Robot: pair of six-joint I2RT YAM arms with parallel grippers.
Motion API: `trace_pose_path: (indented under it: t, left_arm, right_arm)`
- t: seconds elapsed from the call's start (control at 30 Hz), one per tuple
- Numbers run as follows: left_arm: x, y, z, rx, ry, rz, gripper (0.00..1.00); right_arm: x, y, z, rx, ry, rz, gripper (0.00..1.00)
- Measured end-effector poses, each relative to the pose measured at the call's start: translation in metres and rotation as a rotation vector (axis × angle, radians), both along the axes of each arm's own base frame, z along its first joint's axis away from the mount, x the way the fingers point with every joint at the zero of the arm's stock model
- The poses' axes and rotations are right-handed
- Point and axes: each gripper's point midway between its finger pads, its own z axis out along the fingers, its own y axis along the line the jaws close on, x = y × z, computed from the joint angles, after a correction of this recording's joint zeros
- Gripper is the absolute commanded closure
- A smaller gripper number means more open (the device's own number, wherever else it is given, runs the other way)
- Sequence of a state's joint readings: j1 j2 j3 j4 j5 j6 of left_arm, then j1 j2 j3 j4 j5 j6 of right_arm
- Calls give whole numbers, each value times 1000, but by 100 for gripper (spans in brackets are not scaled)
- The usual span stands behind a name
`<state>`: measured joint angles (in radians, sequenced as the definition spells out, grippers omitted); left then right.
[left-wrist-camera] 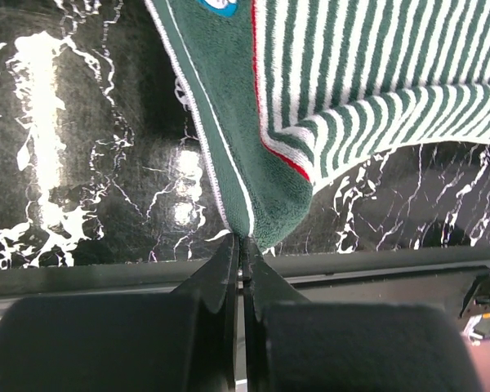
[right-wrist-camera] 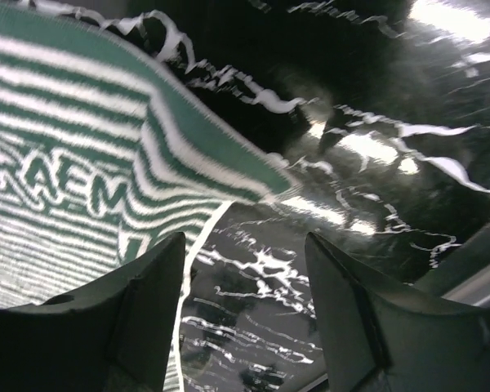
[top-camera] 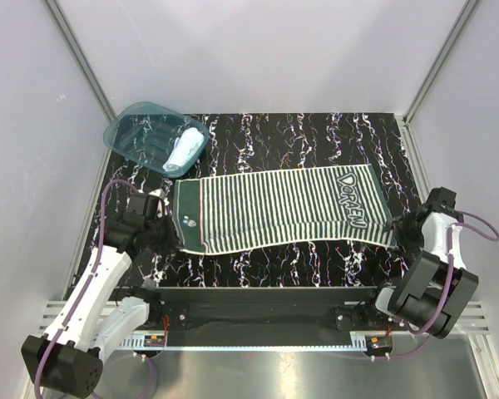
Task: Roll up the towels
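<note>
Lying flat, one striped towel (top-camera: 283, 208), one blue towel (top-camera: 185, 150) in one tub (top-camera: 131, 118)

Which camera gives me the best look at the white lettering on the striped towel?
Top external: the lettering shows whole at the right end of the striped towel. Right wrist catches only a few blurred letters. Left wrist shows the towel's other, plain green end, no lettering.

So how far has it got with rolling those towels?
One looks done: the pale blue towel sits rolled up in the teal basket. The striped towel lies spread flat, unrolled. The left gripper pinches its near corner; the right gripper stands open beside the lettered end, holding nothing. Rolling it remains.
</note>
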<state>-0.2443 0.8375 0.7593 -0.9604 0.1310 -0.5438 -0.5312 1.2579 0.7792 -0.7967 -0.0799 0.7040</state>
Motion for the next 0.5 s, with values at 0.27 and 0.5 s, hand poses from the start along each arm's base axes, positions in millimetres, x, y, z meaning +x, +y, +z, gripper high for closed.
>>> trace_pose_path:
  t: [0.27,0.5]
  left_arm:
    - [-2,-7,2,-30,-1,-59,100]
    - [-3,-10,3,-42,-5,-77,100]
  right_arm:
    - [-6,-9,-18,23,66,-52,38]
    - [-14,-11,-39,31,127,-65,39]
